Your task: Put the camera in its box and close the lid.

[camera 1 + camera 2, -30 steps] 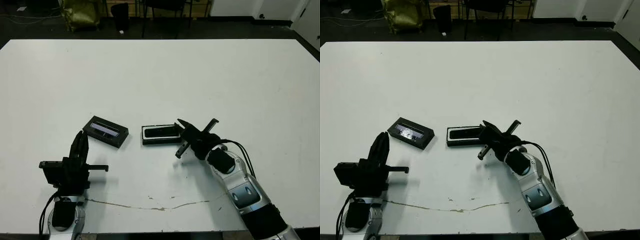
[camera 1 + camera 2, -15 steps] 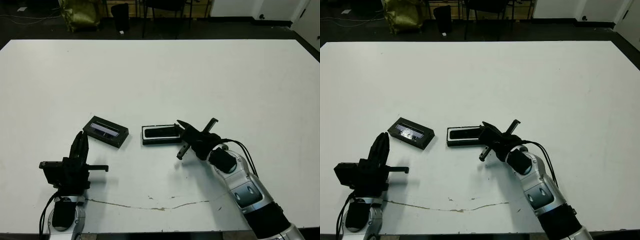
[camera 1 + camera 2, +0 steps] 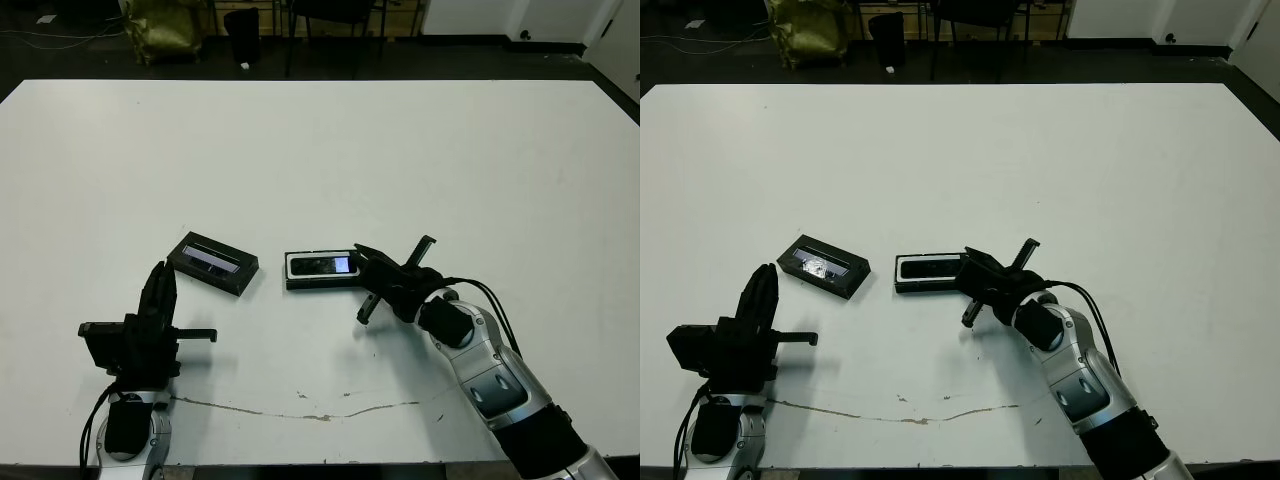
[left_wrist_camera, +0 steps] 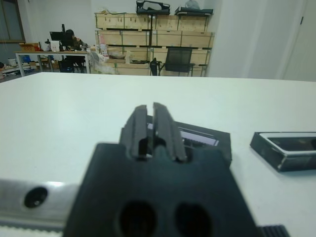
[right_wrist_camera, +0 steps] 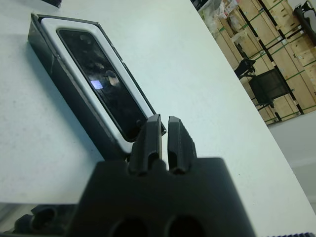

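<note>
White table — the camera lies in the box, the lid just beside; both the right gripper and left gripper are closed, empty. The lid looks light, stiff, glossy — pinch its long edges

right claw still at the box's right end, camera screen now uncovered

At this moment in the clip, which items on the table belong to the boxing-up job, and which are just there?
Part of the job:
- camera, already lying inside the box
- box, open, white-lined
- lid, lying apart on the table, to the robot's left of the box

Just there:
- thin brownish streak on the table's near edge
</note>
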